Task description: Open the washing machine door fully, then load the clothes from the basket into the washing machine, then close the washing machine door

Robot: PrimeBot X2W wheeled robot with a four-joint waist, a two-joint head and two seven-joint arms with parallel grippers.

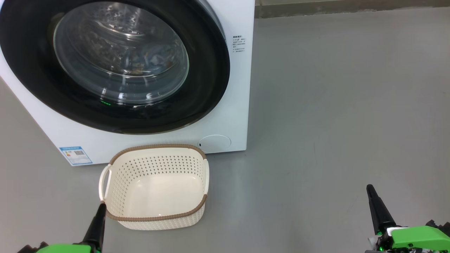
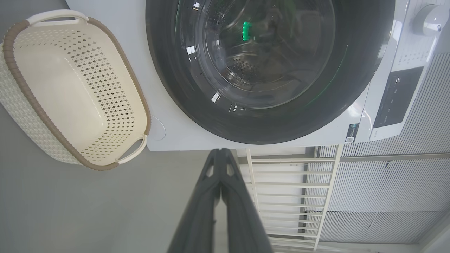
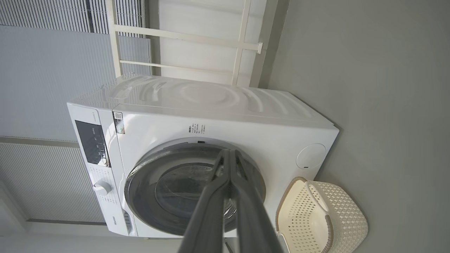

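Left gripper [image 1: 102,207] closed, clothes [image 1: 158,61] dim behind door [image 1: 211,70]

All three views face washing machine [image 1: 240,105], basket [image 1: 158,146].

Empty basket [image 1: 154,218] before closed washing machine door [image 1: 117,59]

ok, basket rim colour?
Brown and braided: the rim tops a cream perforated basket. Clearest in the head view.
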